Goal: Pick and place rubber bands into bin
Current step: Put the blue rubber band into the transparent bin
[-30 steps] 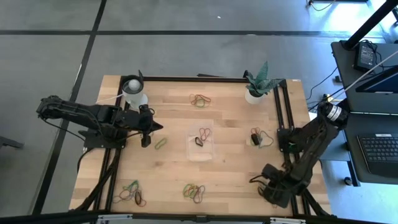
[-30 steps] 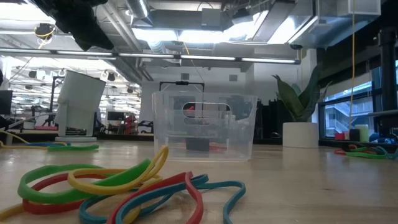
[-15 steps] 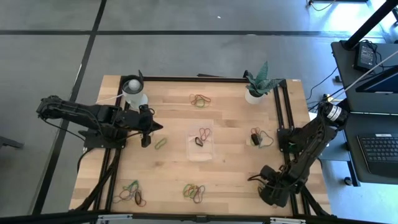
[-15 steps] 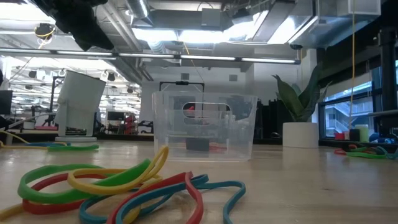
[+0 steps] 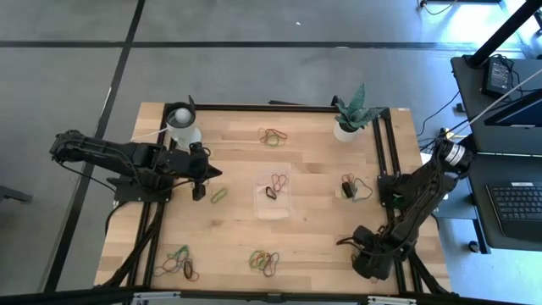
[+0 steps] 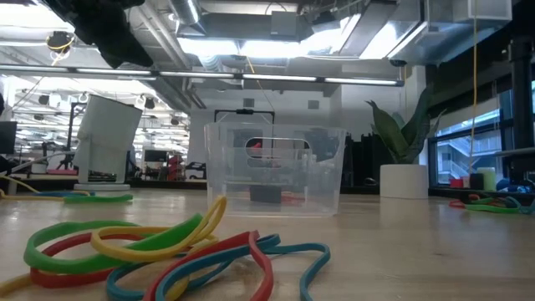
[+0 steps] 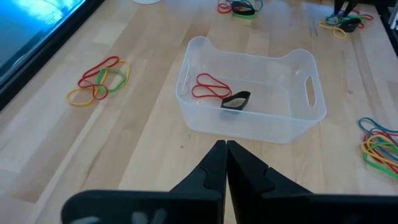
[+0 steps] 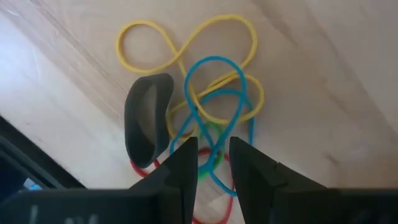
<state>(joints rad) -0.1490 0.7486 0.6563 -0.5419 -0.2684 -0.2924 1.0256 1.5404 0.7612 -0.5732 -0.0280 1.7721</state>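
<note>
The clear bin stands mid-table on its base, with a red and a black rubber band inside. My left gripper is shut and empty, held above the table left of the bin and pointing at it. My right gripper is open and points down over a pile of rubber bands by the table's near right corner. Its fingertips stand either side of blue and green strands. In the high view the arm hides this pile. My right gripper comes at the pile from above, pointing down, with blue and green strands showing in the gap between its fingertips. I cannot tell whether the fingertips touch the bands or the table.
More band piles lie at the far middle, near left, near middle and right. A single green band lies near my left gripper. A white lamp and a potted plant stand at the far edge.
My right gripper has sunk a little toward the pile at the near right corner and tipped more steeply down. Its fingers have kept the same gap.
</note>
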